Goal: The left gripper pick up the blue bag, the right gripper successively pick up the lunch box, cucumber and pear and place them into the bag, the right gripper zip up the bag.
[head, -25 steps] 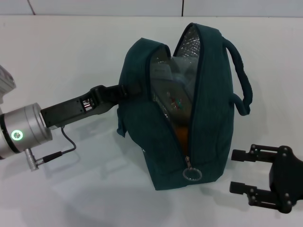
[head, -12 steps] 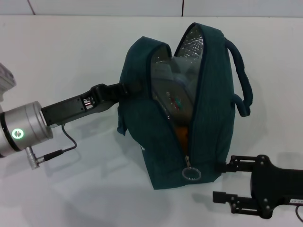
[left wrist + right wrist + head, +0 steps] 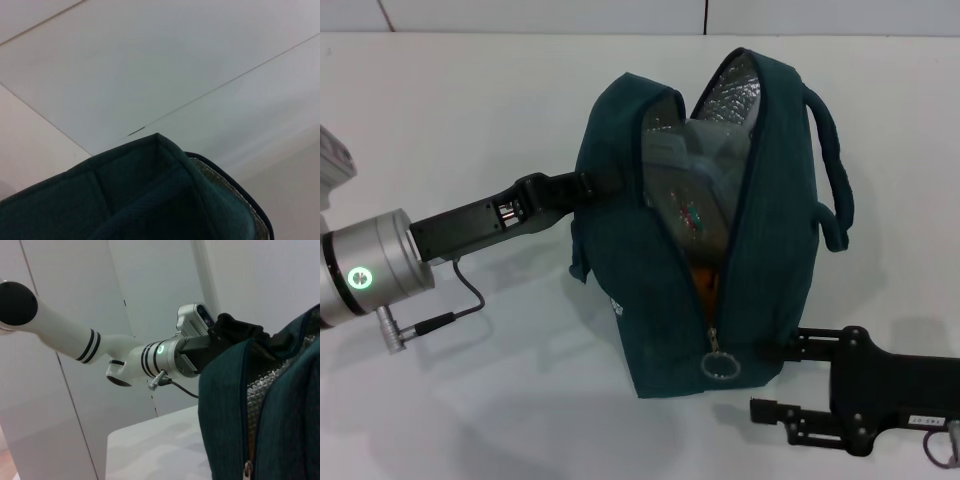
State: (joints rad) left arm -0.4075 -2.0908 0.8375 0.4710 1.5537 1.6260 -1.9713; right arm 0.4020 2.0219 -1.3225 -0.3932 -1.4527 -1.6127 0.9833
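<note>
The metal ring zip pull (image 3: 719, 366) of the upright dark teal fabric bag (image 3: 650, 300) hangs just beside the right gripper (image 3: 770, 380), beyond its open fingers' tips. The left gripper (image 3: 582, 187) clamps the bag's side.

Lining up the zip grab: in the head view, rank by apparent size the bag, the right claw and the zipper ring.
1. Dark teal fabric bag
2. Black right claw, nearer the camera, so it reads large
3. Small metal zipper ring

A white table (image 3: 470, 110) (plain, smooth) meets a pale panelled wall (image 3: 620, 15) behind.
</note>
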